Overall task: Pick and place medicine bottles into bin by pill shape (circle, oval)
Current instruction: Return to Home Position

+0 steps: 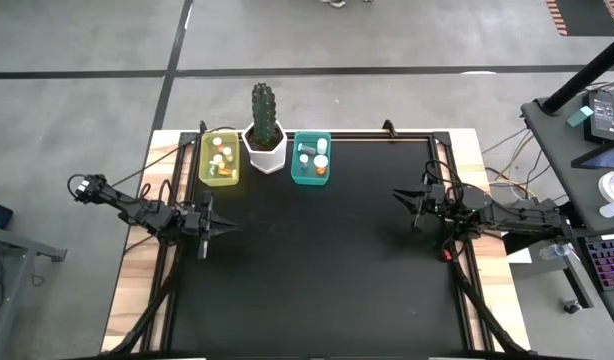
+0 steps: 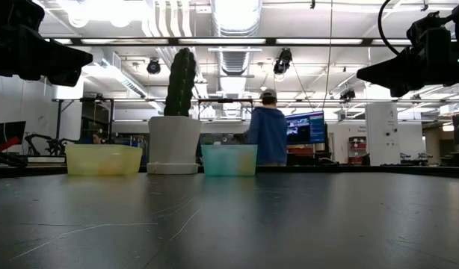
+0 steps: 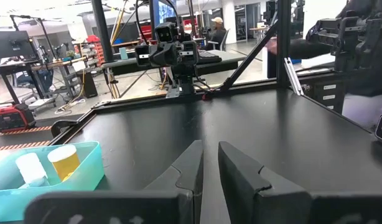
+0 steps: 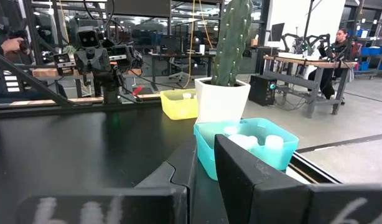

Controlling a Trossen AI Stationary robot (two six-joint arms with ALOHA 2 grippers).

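Note:
Several medicine bottles (image 1: 220, 158) lie in the yellow bin (image 1: 204, 160) at the table's far edge. Several more bottles (image 1: 313, 156) sit in the teal bin (image 1: 295, 165) to its right. In the left wrist view, a white bottle (image 3: 30, 167) and an orange one (image 3: 65, 160) stand in the teal bin (image 3: 85, 171). My left gripper (image 1: 209, 230) hovers level at the table's left side, shut and holding nothing. My right gripper (image 1: 402, 198) hovers level at the right side, shut and holding nothing. No bottle lies on the black mat.
A white hexagonal pot with a tall cactus (image 1: 265, 135) stands between the two bins. The black mat (image 1: 317, 270) spreads out between the arms. A desk with devices (image 1: 602, 150) stands beyond the right edge. A person in blue (image 2: 268, 134) stands in the room behind.

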